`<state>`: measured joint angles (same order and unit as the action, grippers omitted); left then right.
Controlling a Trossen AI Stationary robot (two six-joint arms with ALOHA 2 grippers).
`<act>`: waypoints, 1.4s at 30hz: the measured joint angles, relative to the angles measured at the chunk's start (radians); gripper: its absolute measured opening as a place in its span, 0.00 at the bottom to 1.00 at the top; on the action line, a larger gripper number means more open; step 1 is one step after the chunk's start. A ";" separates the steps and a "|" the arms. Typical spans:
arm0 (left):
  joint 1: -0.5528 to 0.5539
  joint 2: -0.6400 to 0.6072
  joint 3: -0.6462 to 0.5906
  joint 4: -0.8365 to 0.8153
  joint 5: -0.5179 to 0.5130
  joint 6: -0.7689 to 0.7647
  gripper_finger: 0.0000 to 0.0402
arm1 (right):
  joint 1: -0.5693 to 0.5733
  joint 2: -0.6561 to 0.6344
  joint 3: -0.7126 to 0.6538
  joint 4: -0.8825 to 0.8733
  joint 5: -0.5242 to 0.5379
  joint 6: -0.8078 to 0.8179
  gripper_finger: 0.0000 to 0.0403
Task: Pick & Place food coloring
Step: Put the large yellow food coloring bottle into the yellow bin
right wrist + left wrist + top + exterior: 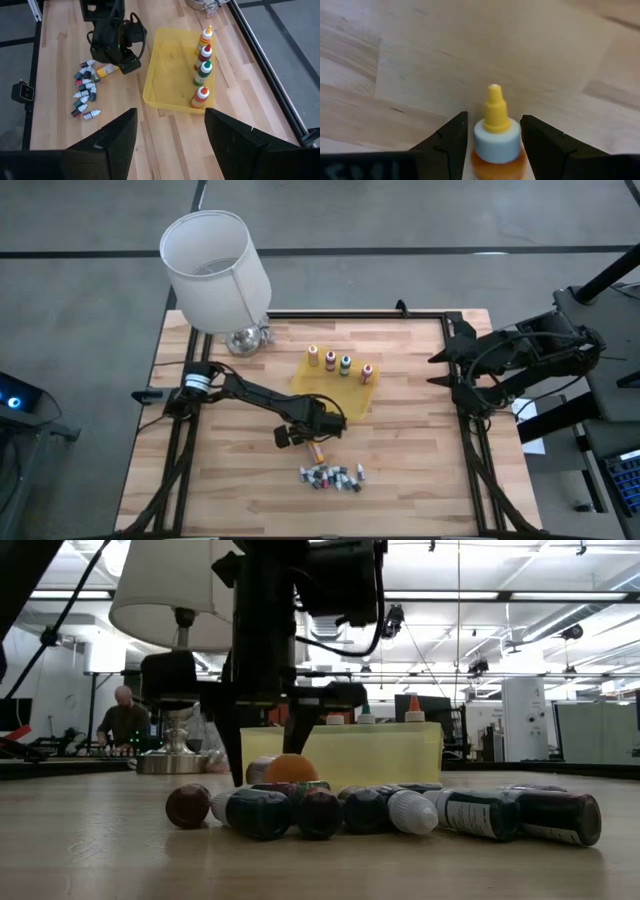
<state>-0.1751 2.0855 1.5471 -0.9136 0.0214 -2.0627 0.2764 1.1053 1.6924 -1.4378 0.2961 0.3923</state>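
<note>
I see a pale planked wood surface [240, 480] with a glossy yellow plastic tray [322, 385] at centre, four squeeze bottles [345, 365] standing along its 12 o'clock rim. My left pincer [312, 442] lies low at 6 o'clock of the tray, clenched around an orange bottle [496, 152] with a yellow pointed tip. Tiny vials [330, 476] cluster just beyond. My right pincer [440, 368] waits released at 3 o'clock.

Orange bottle [496, 150], yellow tip; yellow tray [322, 388]; vials [332, 476] seemingly mixed-colour.
</note>
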 joint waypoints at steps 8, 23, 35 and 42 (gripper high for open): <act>0.001 0.006 0.005 0.005 0.014 0.001 0.37 | 0.000 0.004 0.000 -0.001 0.022 0.000 0.56; 0.001 0.006 0.005 0.015 0.041 0.042 0.23 | 0.000 0.002 0.000 -0.002 0.022 -0.004 0.56; 0.022 -0.082 0.083 -0.052 -0.091 0.225 0.24 | 0.000 0.003 0.000 -0.001 0.022 -0.003 0.56; 0.036 -0.175 0.162 -0.072 -0.328 0.419 0.24 | 0.000 0.005 0.000 0.005 0.022 -0.003 0.56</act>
<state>-0.1390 1.9109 1.7088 -0.9860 -0.3066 -1.6434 0.2764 1.1099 1.6924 -1.4330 0.3180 0.3889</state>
